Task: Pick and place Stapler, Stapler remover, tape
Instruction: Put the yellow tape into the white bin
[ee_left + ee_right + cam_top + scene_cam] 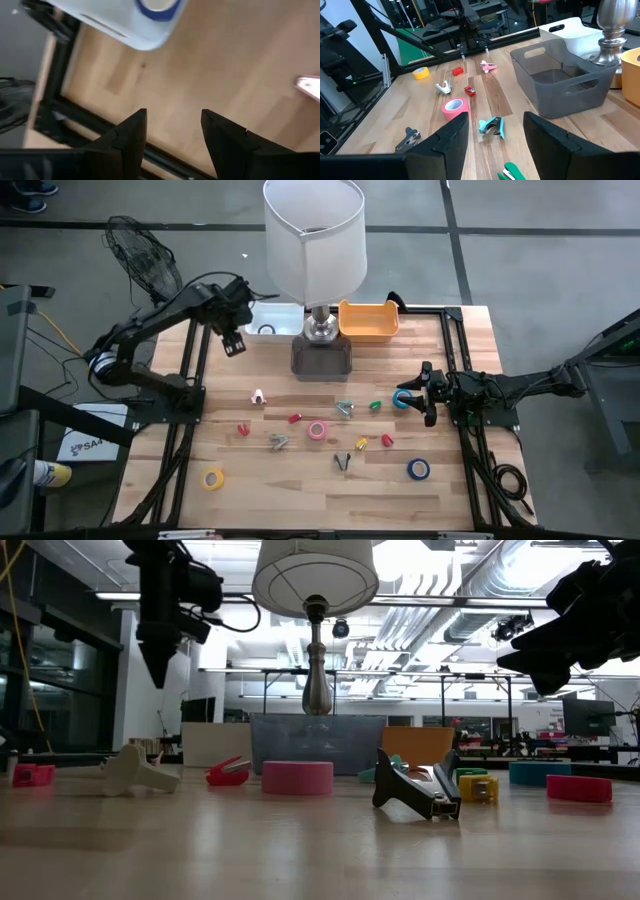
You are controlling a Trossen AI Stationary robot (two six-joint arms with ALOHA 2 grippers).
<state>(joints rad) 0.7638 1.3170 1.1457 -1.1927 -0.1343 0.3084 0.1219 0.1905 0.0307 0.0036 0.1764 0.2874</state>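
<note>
left gripper (234,343) hangs spread and empty at 8 o'clock of the white plastic bin (270,320) with a blue tape ring (266,331) inside | right gripper (424,393) spread just beside another blue tape ring (402,399) | risk, I'd guess: fingers nudge that ring off, or an arm clips the white-shaded lamp (315,240)

Tape roll (266,331) inside bin (282,310)

Two black jointed arms (165,320), trailing dark cables.
</note>
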